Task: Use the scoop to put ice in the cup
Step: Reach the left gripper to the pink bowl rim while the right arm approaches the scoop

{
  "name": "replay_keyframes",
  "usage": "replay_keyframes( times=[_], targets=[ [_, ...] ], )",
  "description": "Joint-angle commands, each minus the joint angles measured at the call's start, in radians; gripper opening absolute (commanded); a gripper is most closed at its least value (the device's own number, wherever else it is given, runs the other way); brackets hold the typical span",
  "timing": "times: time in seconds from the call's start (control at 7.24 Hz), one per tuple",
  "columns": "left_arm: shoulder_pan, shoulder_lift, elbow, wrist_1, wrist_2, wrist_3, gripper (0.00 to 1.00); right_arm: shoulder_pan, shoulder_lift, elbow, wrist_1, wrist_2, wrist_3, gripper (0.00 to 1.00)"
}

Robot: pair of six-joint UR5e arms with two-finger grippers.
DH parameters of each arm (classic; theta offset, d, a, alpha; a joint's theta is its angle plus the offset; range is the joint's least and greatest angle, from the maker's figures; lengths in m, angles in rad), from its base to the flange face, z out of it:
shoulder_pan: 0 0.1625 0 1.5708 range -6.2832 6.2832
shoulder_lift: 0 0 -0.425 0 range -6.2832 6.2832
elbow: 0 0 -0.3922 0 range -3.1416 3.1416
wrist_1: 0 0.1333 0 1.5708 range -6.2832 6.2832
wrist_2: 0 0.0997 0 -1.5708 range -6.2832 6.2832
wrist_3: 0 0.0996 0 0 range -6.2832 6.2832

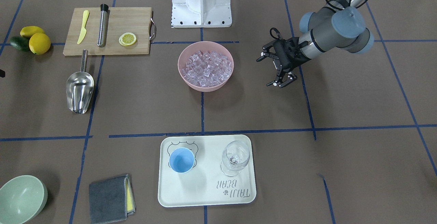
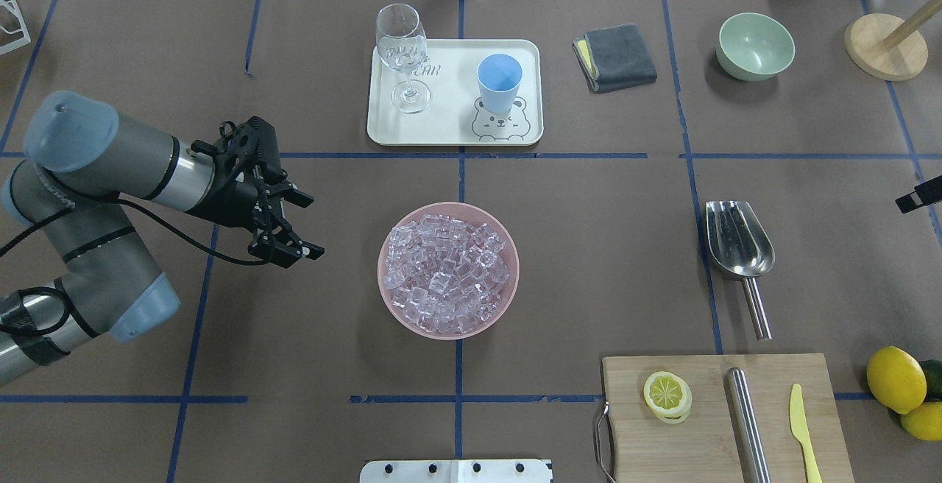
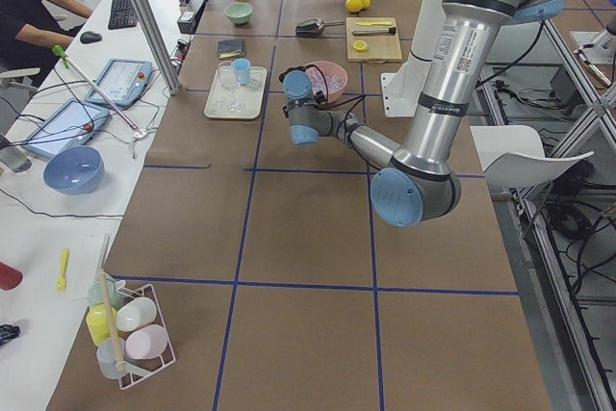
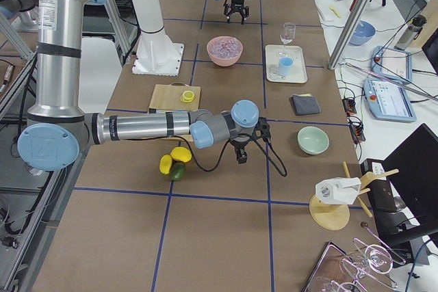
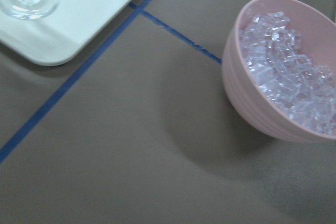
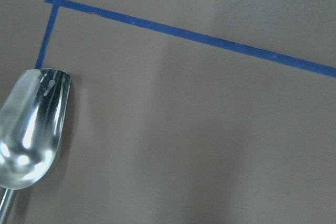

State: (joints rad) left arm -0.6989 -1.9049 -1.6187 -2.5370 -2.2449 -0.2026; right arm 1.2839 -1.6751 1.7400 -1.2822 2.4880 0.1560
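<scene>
The scoop lies flat on the worktop, beside the board — we should close the right tool, whose opening we cannot tell, across its thin handle; the left tool hangs wide, empty.

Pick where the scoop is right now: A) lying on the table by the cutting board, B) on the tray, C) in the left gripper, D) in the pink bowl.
A: the scoop lies flat on the table, its handle pointing at the near edge of the cutting board.
</scene>
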Motion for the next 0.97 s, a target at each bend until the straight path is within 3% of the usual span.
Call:
replay_keyframes(
  times=[0.0, 0.28, 0.55, 0.69, 0.83],
  targets=[
    [0.064, -0.011, 0.008, -0.05, 0.09, 0.06, 1.0, -0.05, 0.005, 0.035, 0.0, 0.0, 0.0, 1.0],
    [0.154, -0.014, 0.056, -0.103, 0.113, 0.058, 1.0, -0.084, 0.014, 0.082, 0.0, 0.002, 0.01, 1.0],
    [0.229, -0.014, 0.059, -0.144, 0.23, 0.06, 1.0, -0.112, 0.012, 0.128, 0.001, 0.0, 0.039, 1.0],
    [0.237, -0.022, 0.069, -0.147, 0.231, 0.06, 1.0, -0.138, 0.011, 0.139, 0.042, 0.0, 0.056, 1.0],
    [0.237, -0.026, 0.068, -0.149, 0.231, 0.06, 1.0, -0.176, 0.003, 0.138, 0.166, -0.008, 0.156, 1.0]
  ],
)
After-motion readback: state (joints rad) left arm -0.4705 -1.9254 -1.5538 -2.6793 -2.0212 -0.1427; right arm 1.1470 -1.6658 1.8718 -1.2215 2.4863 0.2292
